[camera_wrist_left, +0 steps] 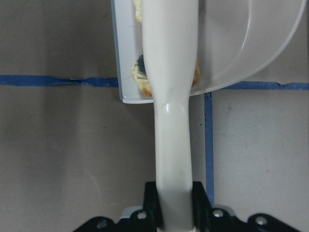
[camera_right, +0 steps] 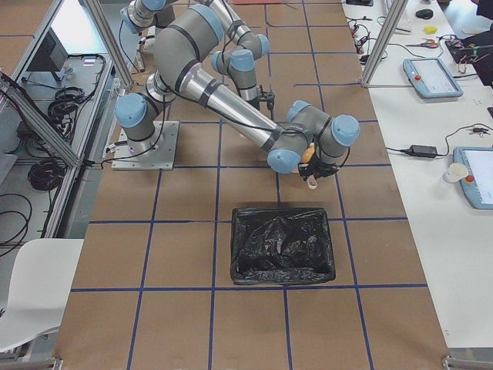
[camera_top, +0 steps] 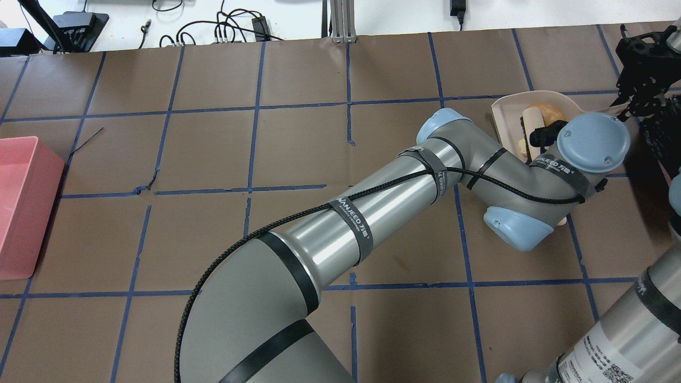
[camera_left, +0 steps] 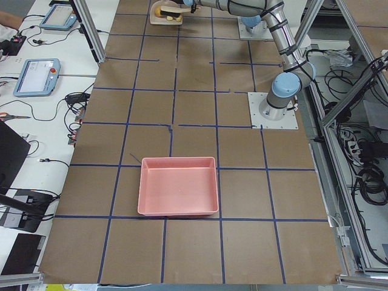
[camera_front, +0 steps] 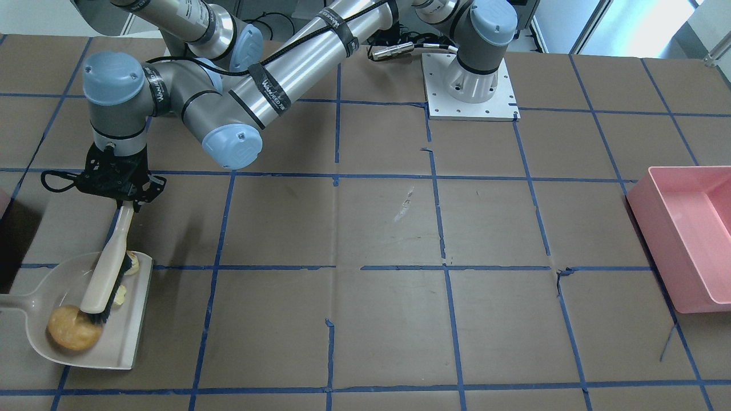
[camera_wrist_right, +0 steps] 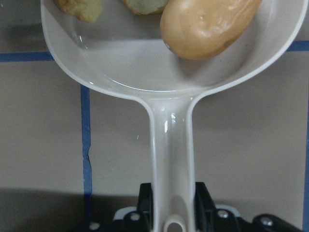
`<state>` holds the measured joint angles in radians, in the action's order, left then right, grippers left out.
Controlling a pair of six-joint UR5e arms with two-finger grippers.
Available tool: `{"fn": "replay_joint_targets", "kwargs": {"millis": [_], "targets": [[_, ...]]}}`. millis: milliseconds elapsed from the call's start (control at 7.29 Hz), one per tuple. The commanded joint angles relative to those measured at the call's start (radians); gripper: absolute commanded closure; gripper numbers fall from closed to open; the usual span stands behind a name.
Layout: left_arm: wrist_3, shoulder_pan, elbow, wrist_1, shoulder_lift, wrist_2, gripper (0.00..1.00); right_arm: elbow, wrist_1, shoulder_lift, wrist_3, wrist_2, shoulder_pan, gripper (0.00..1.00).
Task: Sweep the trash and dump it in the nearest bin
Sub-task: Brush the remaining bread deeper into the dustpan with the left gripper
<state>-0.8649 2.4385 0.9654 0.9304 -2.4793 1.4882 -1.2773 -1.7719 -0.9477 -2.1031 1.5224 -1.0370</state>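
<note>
Showing what looks like the end of the sweeping step: on the brown paper-covered table with blue tape lines (camera_front: 371, 228), near the closest bin, a box lined with a crumpled black plastic bag (camera_right: 240, 254), sits a pale beige plastic dustpan (camera_front: 123, 337) with all three food bits inside. A cream-handled hand brush with black bristles (camera_front: 105, 279) lies across the pan, its bristles touching the smooth tan potato-like lump (camera_front: 73, 328). Two smaller golden torn bread chunks (camera_front: 132, 264) sit nearer the pan's open lip. The left gripper (camera_wrist_left: 175, 203) is clamped on the brush handle, a finger pressed to each side. The right gripper (camera_wrist_right: 173, 200) pinches the dustpan handle the same way. Next, I judge, the brush should lift clear. The pan then needs carrying level over the bin and tipping.
</note>
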Motion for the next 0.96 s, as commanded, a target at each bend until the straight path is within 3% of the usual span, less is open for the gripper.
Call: {"fn": "replay_joint_targets", "kwargs": {"millis": [0, 823], "targets": [[0.038, -0.001, 0.000, -0.001, 0.008, -0.002, 0.99, -0.002, 0.003, 0.001, 0.000, -0.030, 0.000, 1.00], [0.106, -0.028, 0.015, -0.001, 0.017, 0.001, 0.99, -0.002, 0.003, 0.003, 0.000, -0.031, 0.000, 1.00]]}}
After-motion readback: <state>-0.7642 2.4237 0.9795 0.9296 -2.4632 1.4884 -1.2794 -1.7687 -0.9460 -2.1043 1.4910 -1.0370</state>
